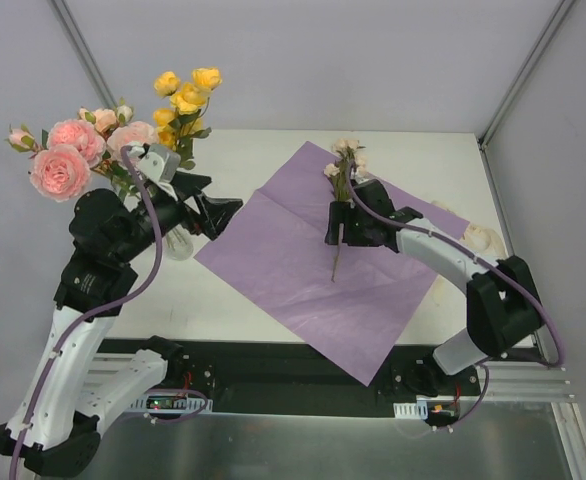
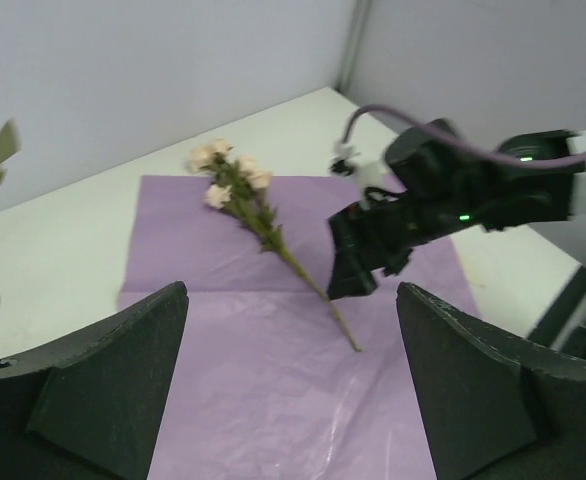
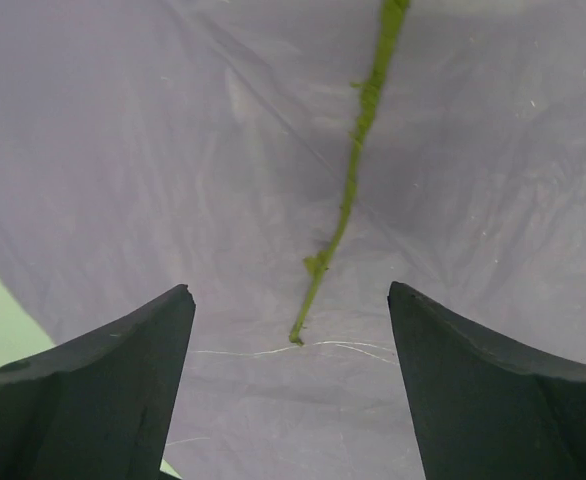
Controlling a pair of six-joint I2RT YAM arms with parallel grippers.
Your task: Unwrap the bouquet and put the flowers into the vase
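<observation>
On purple paper [image 1: 293, 280]: cream stem [image 1: 335, 262] lies near-far, blooms far, beneath right pincer [image 3: 286, 290], jaws wide, empty; left pincer [image 2: 291, 290] wide, farther.

White counter [image 1: 253, 150], flat purple paper sheet [image 1: 273, 250] spread across its middle, plain grey walls [image 1: 323, 60], slanted metal post [image 1: 85, 55], black strip [image 1: 273, 365] along the near edge

- Small clear glass vase [image 1: 179, 241] with a round base: upright near the table's left side, partly hidden behind the arm.
- Pink roses [image 1: 61, 168] and yellow roses [image 1: 185, 97] on leafy green stems: standing together in the vase, heads fanned above it.
- Thin green stem with small cream blooms [image 2: 264, 224]: lying flat, alone, on the spread purple paper sheet [image 1: 273, 262], blooms toward the far edge.
</observation>
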